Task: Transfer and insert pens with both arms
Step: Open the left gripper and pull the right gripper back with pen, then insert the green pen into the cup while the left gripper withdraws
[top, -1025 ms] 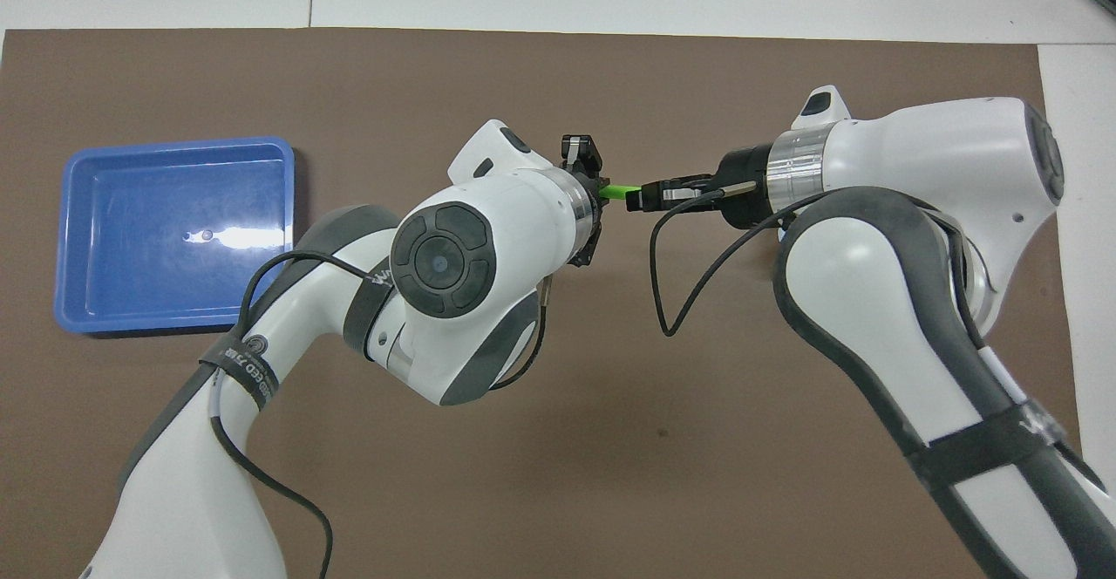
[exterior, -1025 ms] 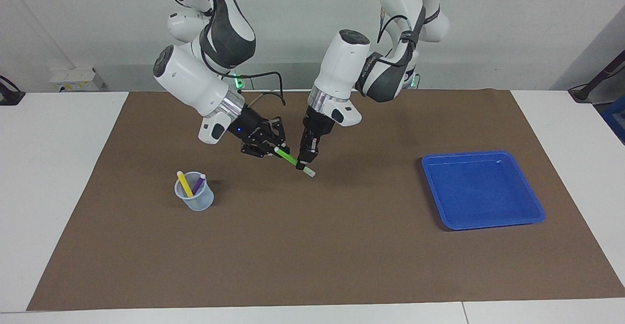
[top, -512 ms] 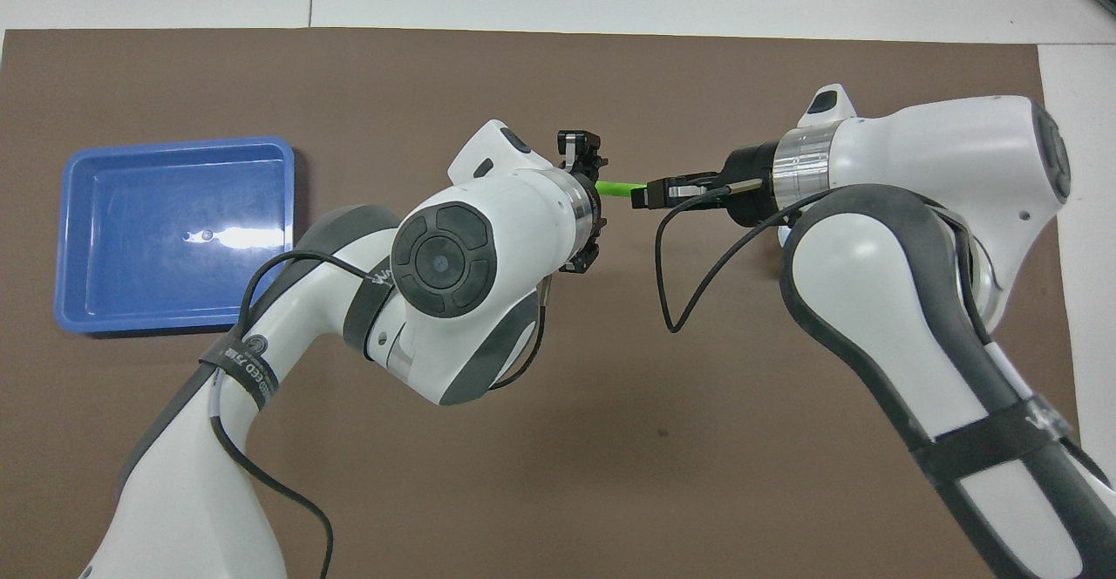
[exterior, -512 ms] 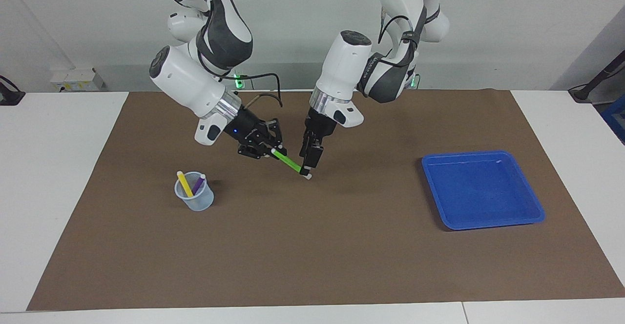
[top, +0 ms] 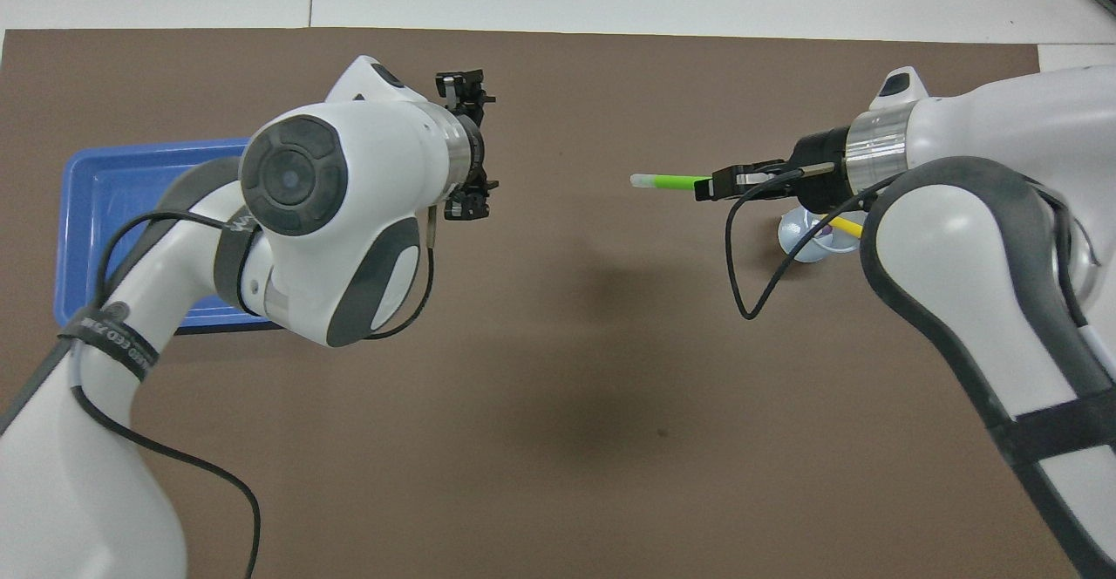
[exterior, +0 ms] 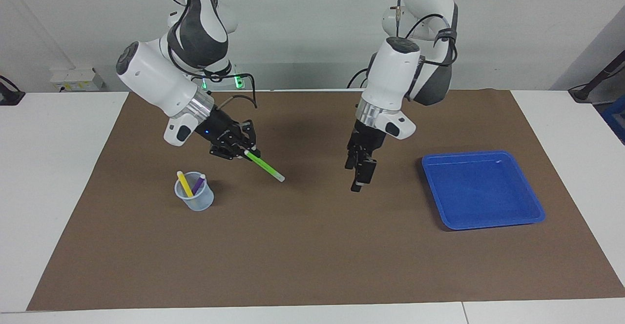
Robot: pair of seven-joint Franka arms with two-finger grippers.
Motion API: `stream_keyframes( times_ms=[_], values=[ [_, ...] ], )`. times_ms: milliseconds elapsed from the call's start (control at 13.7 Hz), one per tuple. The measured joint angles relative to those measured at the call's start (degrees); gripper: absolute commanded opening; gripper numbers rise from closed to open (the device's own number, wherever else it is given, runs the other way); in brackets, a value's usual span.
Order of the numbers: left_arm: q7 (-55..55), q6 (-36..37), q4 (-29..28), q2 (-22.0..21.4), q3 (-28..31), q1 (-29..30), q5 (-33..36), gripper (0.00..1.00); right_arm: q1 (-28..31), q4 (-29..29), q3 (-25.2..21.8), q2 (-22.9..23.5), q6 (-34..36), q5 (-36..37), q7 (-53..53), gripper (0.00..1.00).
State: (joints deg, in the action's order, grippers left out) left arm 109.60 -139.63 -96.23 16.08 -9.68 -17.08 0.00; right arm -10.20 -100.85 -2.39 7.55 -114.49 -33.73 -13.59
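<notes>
The right gripper (exterior: 244, 151) is clamped on the green pen (exterior: 264, 166), holding it slanted in the air over the brown mat (exterior: 312, 255), beside the cup (exterior: 195, 198). The yellow pen (exterior: 184, 183) and purple pen (exterior: 197, 184) stand in that cup. The left gripper (exterior: 360, 173) hangs with its jaws apart and nothing between them, over the mat near the blue tray (exterior: 532, 216) on the counter (exterior: 53, 168).
</notes>
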Motion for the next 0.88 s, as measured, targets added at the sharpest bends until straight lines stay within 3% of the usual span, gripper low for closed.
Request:
stream_keyframes(
  times_ms=[366, 879],
  values=[
    [-12.0, 2.0, 0.1, -0.3, 0.1, 7.6, 0.2, 1.00, 5.5, 1.6, -0.3, -3.5, 9.4, 11.8, 0.0, 0.00],
    [-32.8, 11.4, 2.3, -0.9, 0.1, 13.5, 0.5, 1.00, 8.1, 1.9, 0.0, -5.3, 12.0, 25.2, 0.0, 0.00]
  ],
)
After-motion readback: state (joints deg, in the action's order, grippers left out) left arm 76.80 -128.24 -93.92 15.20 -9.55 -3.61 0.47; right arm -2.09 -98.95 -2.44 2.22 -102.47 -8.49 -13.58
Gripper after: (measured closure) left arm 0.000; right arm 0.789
